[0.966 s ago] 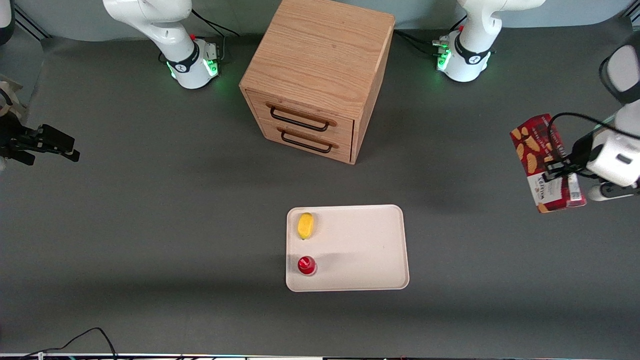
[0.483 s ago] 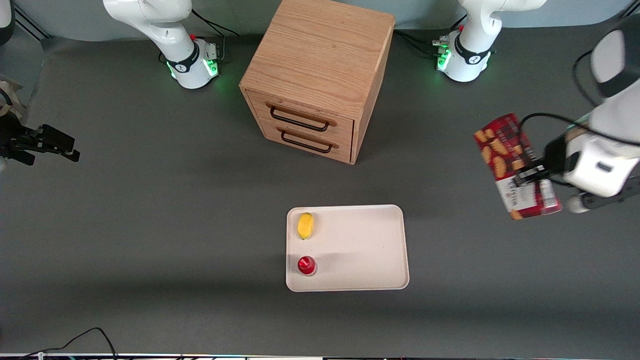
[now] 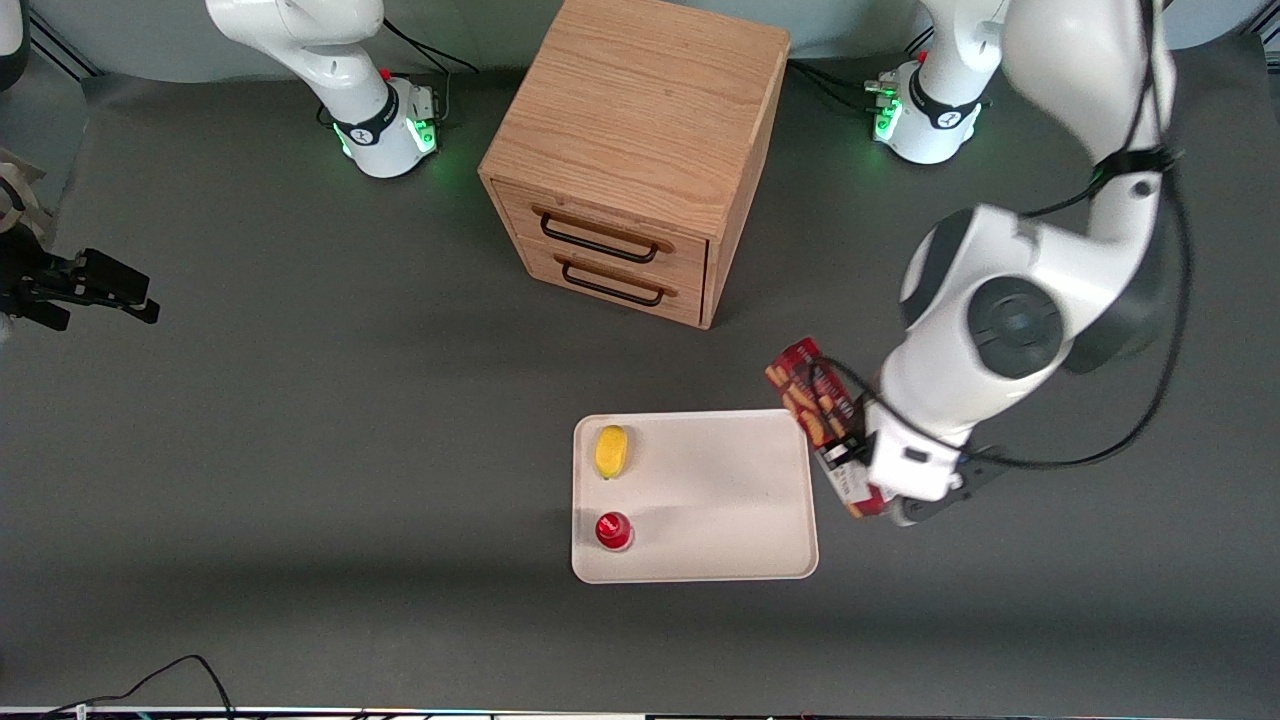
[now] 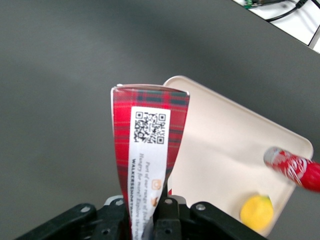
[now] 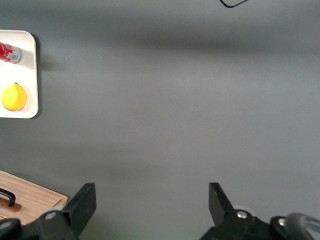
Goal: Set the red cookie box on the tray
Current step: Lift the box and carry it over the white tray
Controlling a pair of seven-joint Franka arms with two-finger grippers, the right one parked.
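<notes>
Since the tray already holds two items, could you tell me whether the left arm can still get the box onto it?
Probably yes. The gripper, shut on the box, hangs at the tray's edge toward the working arm. The lemon and can sit toward the parked arm's end, leaving the nearer stretch bare.

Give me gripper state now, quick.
Gripper: closed on the red cookie box, carried in the air just beside the tray, at its edge toward the working arm's end.

Dark grey table; on it a wooden drawer cabinet, a tray, perhaps a cable.
</notes>
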